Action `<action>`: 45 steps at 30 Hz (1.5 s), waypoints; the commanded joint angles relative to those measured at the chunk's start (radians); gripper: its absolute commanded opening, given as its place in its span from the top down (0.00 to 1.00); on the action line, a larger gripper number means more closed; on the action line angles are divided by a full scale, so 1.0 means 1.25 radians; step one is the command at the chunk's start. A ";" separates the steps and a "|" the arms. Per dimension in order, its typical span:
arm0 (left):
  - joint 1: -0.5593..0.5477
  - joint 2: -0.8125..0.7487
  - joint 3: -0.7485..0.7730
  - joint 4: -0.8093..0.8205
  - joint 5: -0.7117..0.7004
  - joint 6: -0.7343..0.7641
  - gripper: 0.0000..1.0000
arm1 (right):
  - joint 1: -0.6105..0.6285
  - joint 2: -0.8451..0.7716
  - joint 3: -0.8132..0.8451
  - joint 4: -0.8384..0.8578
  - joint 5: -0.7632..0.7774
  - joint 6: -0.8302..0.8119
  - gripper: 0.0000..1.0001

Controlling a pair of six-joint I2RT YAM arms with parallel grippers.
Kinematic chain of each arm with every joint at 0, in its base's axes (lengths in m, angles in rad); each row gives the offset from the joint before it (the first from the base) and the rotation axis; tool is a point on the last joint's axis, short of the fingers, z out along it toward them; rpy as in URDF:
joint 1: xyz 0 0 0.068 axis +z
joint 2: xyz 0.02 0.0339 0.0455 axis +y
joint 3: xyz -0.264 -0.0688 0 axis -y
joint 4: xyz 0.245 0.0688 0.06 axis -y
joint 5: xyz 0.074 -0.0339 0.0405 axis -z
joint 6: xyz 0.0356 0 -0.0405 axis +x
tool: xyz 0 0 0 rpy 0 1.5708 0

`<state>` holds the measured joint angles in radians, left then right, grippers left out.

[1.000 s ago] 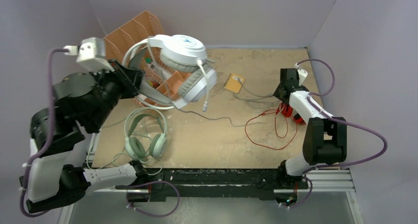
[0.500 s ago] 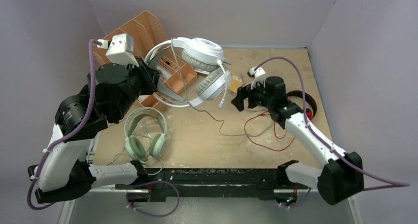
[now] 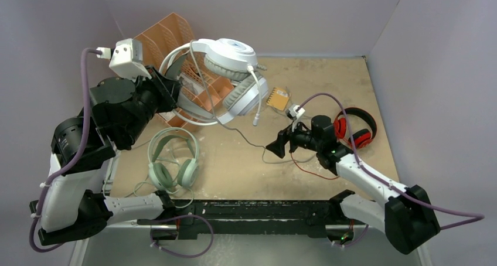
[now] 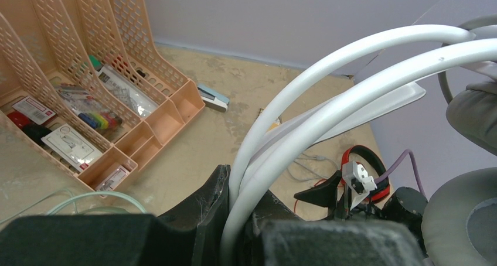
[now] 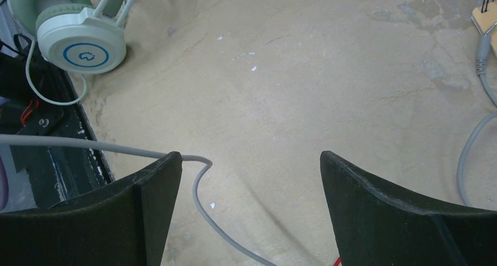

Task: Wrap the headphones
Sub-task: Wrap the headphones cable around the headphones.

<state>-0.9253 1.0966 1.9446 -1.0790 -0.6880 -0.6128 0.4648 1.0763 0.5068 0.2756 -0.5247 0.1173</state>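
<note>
left jaws clamped on white headset (image 3: 231,52) band | right jaws apart over grey cord (image 5: 202,160) | risk: cord off-centre, grab may miss

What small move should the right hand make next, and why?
Probably lower the open right hand and close on the thin grey cord running under it, just inside one finger. The left hand is shut on the band of the white over-ear headset, holding it up, and that cord trails loose.
</note>
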 commanded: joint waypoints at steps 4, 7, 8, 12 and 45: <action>-0.001 -0.023 0.030 0.092 0.015 -0.031 1.00 | -0.001 -0.053 -0.028 0.009 0.026 0.026 0.13; -0.001 -0.025 0.030 0.091 0.017 -0.033 1.00 | -0.001 -0.083 -0.063 0.066 -0.026 0.052 0.14; -0.001 -0.026 0.029 0.091 0.017 -0.033 1.00 | -0.001 -0.090 -0.081 0.113 -0.066 0.063 0.15; -0.001 -0.027 0.029 0.094 0.023 -0.034 1.00 | 0.017 -0.069 -0.124 0.254 -0.173 0.077 0.16; -0.002 0.037 -0.205 0.066 0.607 0.290 1.00 | -0.176 0.048 0.166 -0.114 0.056 0.105 1.00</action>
<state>-0.9241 1.1259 1.7699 -0.9848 -0.0700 -0.4198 0.3019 1.1683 0.5438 0.5598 -0.4847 0.3248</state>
